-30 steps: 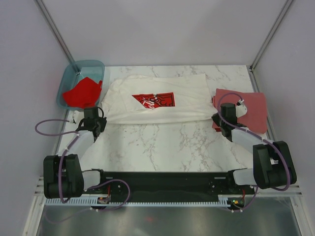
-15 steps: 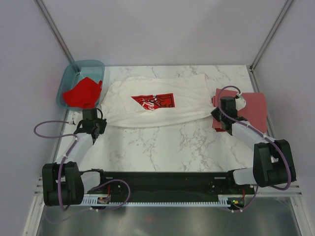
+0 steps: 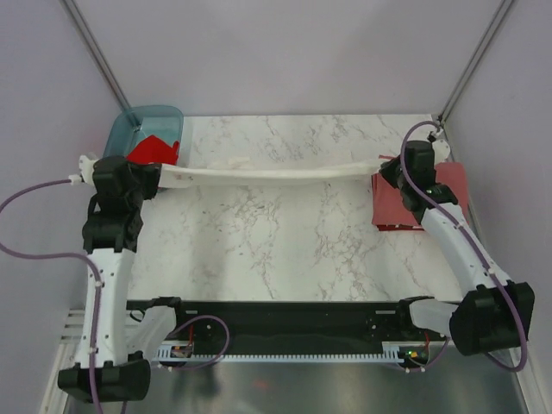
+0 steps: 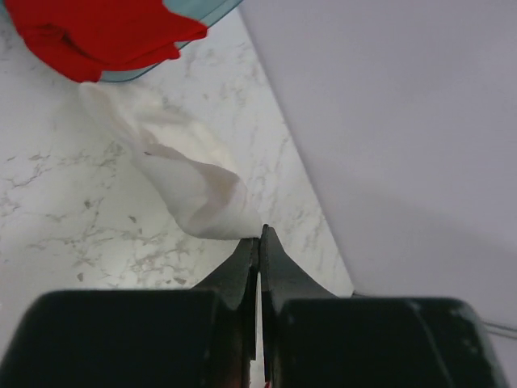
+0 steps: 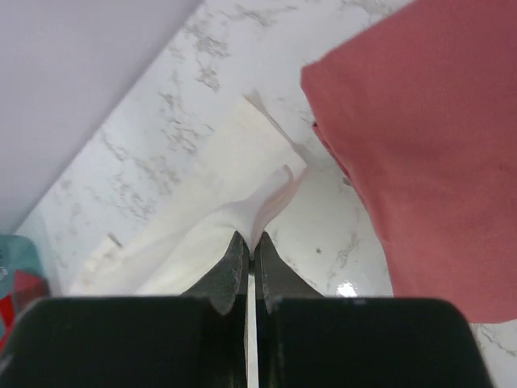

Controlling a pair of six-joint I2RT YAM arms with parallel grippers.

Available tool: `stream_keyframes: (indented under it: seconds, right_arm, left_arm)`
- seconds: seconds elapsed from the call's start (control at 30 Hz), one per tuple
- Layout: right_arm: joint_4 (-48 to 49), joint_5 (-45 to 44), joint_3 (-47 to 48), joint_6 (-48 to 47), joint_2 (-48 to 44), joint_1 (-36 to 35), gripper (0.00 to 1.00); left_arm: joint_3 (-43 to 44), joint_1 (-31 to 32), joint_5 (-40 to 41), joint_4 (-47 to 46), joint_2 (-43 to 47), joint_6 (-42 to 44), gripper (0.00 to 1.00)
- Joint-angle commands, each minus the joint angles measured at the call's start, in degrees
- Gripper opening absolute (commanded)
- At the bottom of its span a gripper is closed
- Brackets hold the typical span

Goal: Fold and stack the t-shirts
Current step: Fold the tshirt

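The white t-shirt (image 3: pixel 276 172) hung as a narrow, stretched band above the bench (image 3: pixel 276 250). One end was held up beside the tub (image 3: pixel 142 116), and the other was far across from it, over the folded brick-red t-shirt (image 3: pixel 405 211). The left hand (image 4: pixel 260 236) was pinched tight on a gathered corner of the white cloth at the tub end. The right hand (image 5: pixel 249 240) was clamped the same way on the end farthest from the tub. A bright red t-shirt (image 3: pixel 153 152) lay bunched in the tub, lapping over its rim.

The cloth looked light, soft and limp. It kept its line only because both hands pulled on it, and it would likely sag or collapse once either let go. Each hand held only a thin tip of fabric, so a sharp tug could slip it free. Corners and hems, where the cloth doubles, seemed the surest places to take hold. How the body of the shirt was twisted along the band could not be made out.

Marble showed under the whole span from the tub across to the brick-red t-shirt, which seemed room enough to lay the white one flat. The margins were tighter. The side wall stood close behind the tub, and the opposite wall close beyond the brick-red t-shirt. A careless drop might drape cloth over the tub's rim.
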State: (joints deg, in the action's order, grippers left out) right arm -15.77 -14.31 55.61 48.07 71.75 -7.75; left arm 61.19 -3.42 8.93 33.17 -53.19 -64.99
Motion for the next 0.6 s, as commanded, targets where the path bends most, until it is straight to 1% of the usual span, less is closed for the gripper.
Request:
stream_keyframes:
  seconds: [0.0, 0.13, 0.23, 0.27, 0.4, 0.47, 0.57]
  right_arm:
    - [-4.61, -0.99, 6.78, -2.63, -8.54, 0.28, 0.00]
    - [-8.13, -0.72, 12.22, -3.95, -16.10, 0.37, 0.00]
    - [-11.12, -1.60, 17.58, -4.92, -22.42, 0.28, 0.00]
    - [-12.43, -2.30, 20.47, -5.53, -23.57, 0.28, 0.00]
    - [-14.90, -5.20, 27.25, -6.41, -27.09, 0.28, 0.00]
    - [-16.13, -7.04, 30.68, -7.11, -27.89, 0.28, 0.00]
    - [-16.92, -8.89, 33.41, -8.08, -27.28, 0.28, 0.00]
  left_arm:
    - [10.49, -0.45, 2.85, 6.99, 6.16, 4.61, 0.02]
    - [19.83, -0.36, 1.80, 12.26, 9.50, 5.93, 0.02]
    - [27.30, -0.45, 0.04, 15.69, 9.60, 5.76, 0.02]
    - [30.97, -0.45, -0.31, 16.57, 9.33, 5.58, 0.02]
    - [38.63, -0.36, -1.46, 20.18, 7.75, 4.44, 0.02]
    - [40.75, -0.36, -1.55, 21.32, 7.14, 4.00, 0.02]
    - [41.20, -0.36, -1.81, 21.33, 5.56, 3.47, 0.02]
